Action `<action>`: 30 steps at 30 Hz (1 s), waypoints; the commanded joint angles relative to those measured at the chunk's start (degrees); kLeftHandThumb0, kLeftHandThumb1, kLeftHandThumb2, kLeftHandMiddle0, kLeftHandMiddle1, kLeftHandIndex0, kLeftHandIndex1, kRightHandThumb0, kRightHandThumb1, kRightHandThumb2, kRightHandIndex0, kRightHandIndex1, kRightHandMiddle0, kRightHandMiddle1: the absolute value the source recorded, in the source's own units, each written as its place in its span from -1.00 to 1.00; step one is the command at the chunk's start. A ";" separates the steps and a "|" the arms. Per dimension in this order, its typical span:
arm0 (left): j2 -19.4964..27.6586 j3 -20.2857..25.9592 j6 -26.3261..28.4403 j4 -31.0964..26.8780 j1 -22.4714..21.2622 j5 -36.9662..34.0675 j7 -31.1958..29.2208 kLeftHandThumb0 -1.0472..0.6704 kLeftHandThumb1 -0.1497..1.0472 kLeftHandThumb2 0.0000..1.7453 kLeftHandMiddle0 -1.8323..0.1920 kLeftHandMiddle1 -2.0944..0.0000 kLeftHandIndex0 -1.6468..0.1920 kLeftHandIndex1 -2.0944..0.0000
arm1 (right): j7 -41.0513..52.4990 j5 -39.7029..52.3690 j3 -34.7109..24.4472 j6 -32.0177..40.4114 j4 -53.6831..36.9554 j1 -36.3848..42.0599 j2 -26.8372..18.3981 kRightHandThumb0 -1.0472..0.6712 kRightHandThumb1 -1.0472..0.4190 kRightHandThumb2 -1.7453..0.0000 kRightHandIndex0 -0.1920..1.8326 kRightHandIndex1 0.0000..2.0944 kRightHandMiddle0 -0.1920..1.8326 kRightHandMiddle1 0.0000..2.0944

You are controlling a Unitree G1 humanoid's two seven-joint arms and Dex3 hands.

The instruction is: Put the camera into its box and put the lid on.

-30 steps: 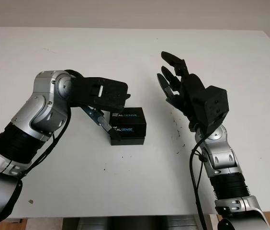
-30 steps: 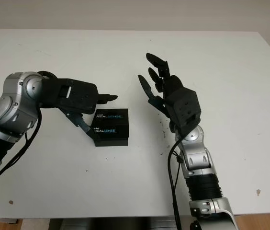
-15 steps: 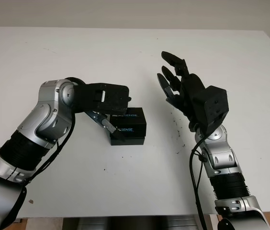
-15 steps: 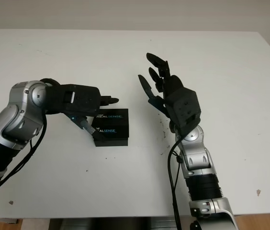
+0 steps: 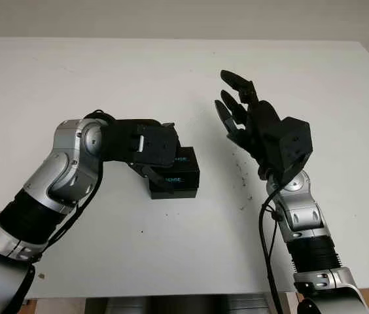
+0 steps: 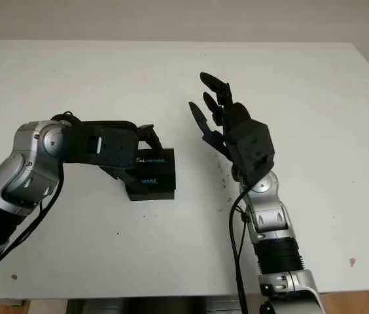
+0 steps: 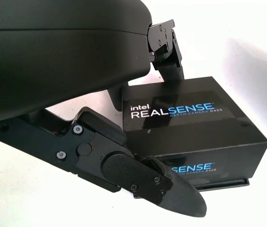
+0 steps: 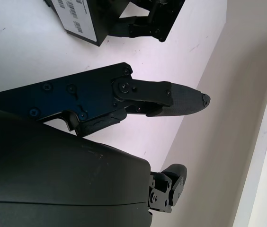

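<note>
The black box point(image 5: 176, 175) with the blue and white REALSENSE print lies near the middle of the white table point(image 5: 139, 72), and its lid is on it. The left hand point(image 5: 150, 149) is at the left side of the box. Its fingers point(image 7: 138, 172) are closing around the box: in the left wrist view one finger lies along the near side wall and another finger comes down at the far edge of the lid. So the hand covers the left part of the box, and only the right part of the print is seen from above.

The right hand point(image 5: 250, 124) is up in the air, well to the right of the box. It is open and holds nothing.

Some small dark specks point(image 5: 242, 178) are on the table between the box and the right arm. Behind the table there is a plain light wall point(image 5: 184, 18).
</note>
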 commanded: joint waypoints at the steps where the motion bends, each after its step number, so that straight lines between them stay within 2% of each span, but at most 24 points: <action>1: -0.14 0.42 0.77 -1.80 1.00 0.27 0.08 -0.63 0.76 -0.94 0.80 -0.85 0.82 -0.33 | -0.01 0.20 -0.31 -0.47 -0.68 0.02 0.14 -0.52 -1.00 0.48 -0.64 -0.94 -0.95 -0.39; 2: -0.32 0.66 0.95 -2.04 1.23 0.18 0.46 -0.60 0.75 -0.94 0.82 -0.88 0.80 -0.35 | -0.06 0.18 -0.31 -0.45 -0.68 0.03 0.16 -0.52 -1.00 0.48 -0.64 -0.94 -0.95 -0.39; 5: -0.51 0.96 0.75 -2.27 1.68 0.21 1.45 -0.48 0.74 -0.94 0.80 -0.69 0.76 -0.40 | 0.00 0.33 -0.35 -0.05 -0.86 0.05 0.23 -0.52 -1.00 0.48 -0.64 -0.94 -0.95 -0.38; 8: -1.30 2.69 -1.31 -1.99 3.25 -1.01 4.95 -0.39 0.79 -0.93 0.72 -0.58 0.69 -0.46 | 0.17 0.66 -0.42 -0.35 -0.67 0.15 0.26 -0.51 -1.00 0.49 -0.64 -0.94 -0.95 -0.38; 11: -2.30 4.76 -3.68 -1.73 5.23 -2.52 9.34 -0.26 0.95 -0.92 0.68 -0.75 0.64 -0.62 | 0.46 0.76 -0.37 -0.12 -0.78 0.28 0.13 -0.51 -1.00 0.49 -0.66 -0.95 -0.96 -0.40; 13: -2.73 5.68 -5.13 -1.54 6.17 -3.13 11.74 -0.20 0.99 -0.86 0.68 -0.91 0.69 -0.75 | 0.66 0.78 -0.35 -0.09 -0.88 0.39 0.08 -0.52 -1.00 0.48 -0.66 -0.95 -0.96 -0.40; 17: -3.15 6.92 -6.47 -1.74 7.15 -3.89 14.66 -0.16 1.00 -0.81 0.64 -1.00 0.79 -0.96 | 0.94 0.92 -0.37 0.02 -1.12 0.54 0.09 -0.52 -1.00 0.48 -0.66 -0.95 -0.95 -0.42; 22: -4.19 8.57 -5.95 -2.40 7.77 -4.37 17.56 -0.14 1.00 -0.80 0.73 -1.00 0.86 -0.97 | 1.35 1.26 -0.35 0.32 -1.33 0.63 0.11 -0.51 -1.00 0.47 -0.67 -0.96 -0.96 -0.43; 25: -4.85 9.56 -5.15 -3.00 7.92 -4.67 18.96 -0.13 1.00 -0.80 0.63 -1.00 0.82 -0.98 | 1.20 1.04 -0.21 0.64 -1.56 0.64 0.09 -0.50 -1.00 0.47 -0.66 -0.95 -0.96 -0.43; 27: -5.13 10.01 -3.70 -3.65 7.84 -4.83 19.19 -0.14 1.00 -0.80 0.65 -1.00 0.83 -0.98 | 1.20 1.18 -0.27 0.71 -1.61 0.66 0.17 -0.50 -1.00 0.46 -0.66 -0.95 -0.96 -0.43; 30: -5.08 11.10 -4.90 -4.23 8.35 -5.68 20.47 -0.11 1.00 -0.80 0.62 -1.00 0.84 -0.99 | 1.27 1.37 -0.35 0.62 -1.51 0.59 0.17 -0.49 -1.00 0.46 -0.66 -0.95 -0.97 -0.43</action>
